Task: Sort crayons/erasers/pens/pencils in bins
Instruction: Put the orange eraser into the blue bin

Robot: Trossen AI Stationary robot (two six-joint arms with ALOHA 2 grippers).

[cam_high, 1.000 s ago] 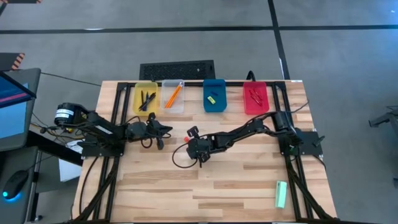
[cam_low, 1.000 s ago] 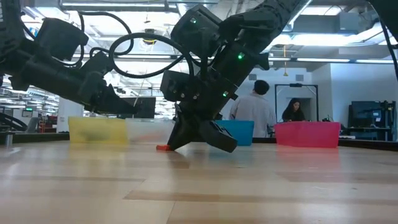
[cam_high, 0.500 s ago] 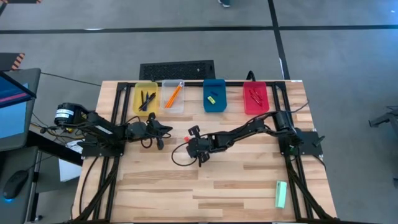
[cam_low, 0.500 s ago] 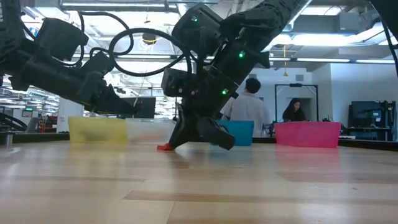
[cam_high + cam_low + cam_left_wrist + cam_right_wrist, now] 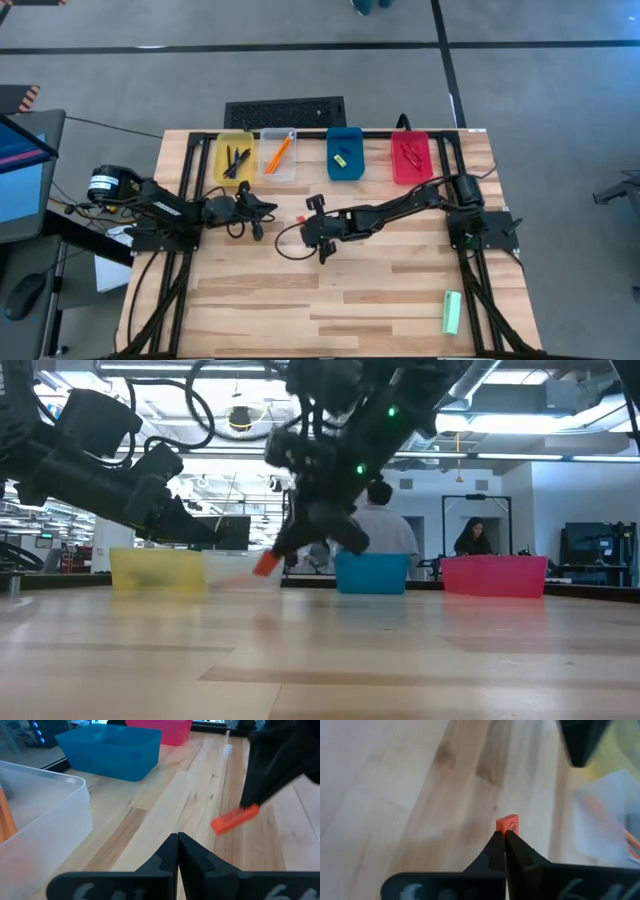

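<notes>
A red-orange eraser (image 5: pixel 265 564) hangs above the table's middle, with my right gripper (image 5: pixel 304 219) shut on it. The eraser also shows in the left wrist view (image 5: pixel 235 818). My left gripper (image 5: pixel 178 837) waits shut and empty, low over the table at the left (image 5: pixel 270 210), pointing toward the eraser. At the far edge stand the four bins. The yellow one (image 5: pixel 235 157) holds dark pens and the clear one (image 5: pixel 279 155) orange pencils. The blue one (image 5: pixel 345 153) holds a yellow eraser and the red one (image 5: pixel 411 157) crayons. My right gripper pinches one end of the eraser (image 5: pixel 507 828) between its two fingertips. The fingers slant down from the table's right side. The rest of the eraser sticks out past the fingertips, tilted and lifted clear of the table.
A pale green bar (image 5: pixel 453 312) lies near the table's front right corner. A black panel (image 5: pixel 285 110) sits beyond the far edge. People stand in the room behind the table (image 5: pixel 390 535). Bare wood stretches across the near half of the table (image 5: pixel 320 300).
My right gripper has risen from the table with the red-orange eraser and rolled a little. The eraser, which lay on the wood a second ago, now hangs clear above it.
</notes>
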